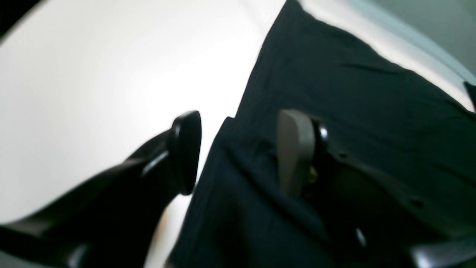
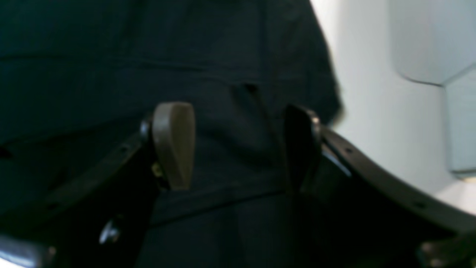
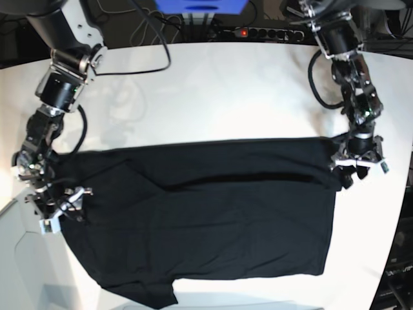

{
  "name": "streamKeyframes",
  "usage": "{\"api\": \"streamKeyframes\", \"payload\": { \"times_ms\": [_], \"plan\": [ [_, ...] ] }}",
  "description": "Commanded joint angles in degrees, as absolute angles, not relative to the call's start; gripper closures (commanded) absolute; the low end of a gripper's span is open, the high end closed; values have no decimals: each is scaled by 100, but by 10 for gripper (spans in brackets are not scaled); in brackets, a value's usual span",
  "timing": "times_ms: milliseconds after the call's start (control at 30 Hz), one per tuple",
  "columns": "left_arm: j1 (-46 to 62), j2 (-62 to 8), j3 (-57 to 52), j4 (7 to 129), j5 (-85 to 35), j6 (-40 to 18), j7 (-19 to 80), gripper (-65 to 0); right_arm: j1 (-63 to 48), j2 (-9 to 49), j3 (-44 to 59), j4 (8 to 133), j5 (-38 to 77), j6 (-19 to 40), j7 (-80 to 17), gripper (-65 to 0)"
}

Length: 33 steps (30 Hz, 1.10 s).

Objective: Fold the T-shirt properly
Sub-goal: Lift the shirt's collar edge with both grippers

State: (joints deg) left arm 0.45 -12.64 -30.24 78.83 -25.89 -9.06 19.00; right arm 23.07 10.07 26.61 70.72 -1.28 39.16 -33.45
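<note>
The black T-shirt (image 3: 213, 219) lies spread on the white table (image 3: 226, 90), with a fold crease across its upper part. Its tag and print are out of view. My left gripper (image 3: 355, 169) is at the shirt's upper right corner. In the left wrist view it (image 1: 241, 152) is open and straddles the shirt's edge (image 1: 353, 93), one finger over bare table and one over cloth. My right gripper (image 3: 61, 210) is at the shirt's left edge. In the right wrist view it (image 2: 238, 149) is open, with black cloth (image 2: 148, 56) between and behind the fingers.
A power strip (image 3: 258, 32) with a red light, cables and a blue box (image 3: 200, 5) sit along the table's back edge. The table's front edge runs just below the shirt's hem. Both arms reach in from the back corners.
</note>
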Motion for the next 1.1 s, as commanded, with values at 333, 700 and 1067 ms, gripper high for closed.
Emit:
{"api": "streamKeyframes", "payload": {
  "times_ms": [333,700,1067],
  "plan": [
    [338,-1279,-3451,7275,-2615,-954,1807,-328,1701,1341,2659,7257,-22,4000,-3169,-389],
    [286,-1262,-3011,7108,-2615,-963,1824,-325,1622,1349,3310,7257,-22,4000,-3178,-390],
    [259,-1262,-2985,6905,-2607,-963,1824,-2,1367,1736,3433,6905,-31,4000,-3160,-390]
  ]
}}
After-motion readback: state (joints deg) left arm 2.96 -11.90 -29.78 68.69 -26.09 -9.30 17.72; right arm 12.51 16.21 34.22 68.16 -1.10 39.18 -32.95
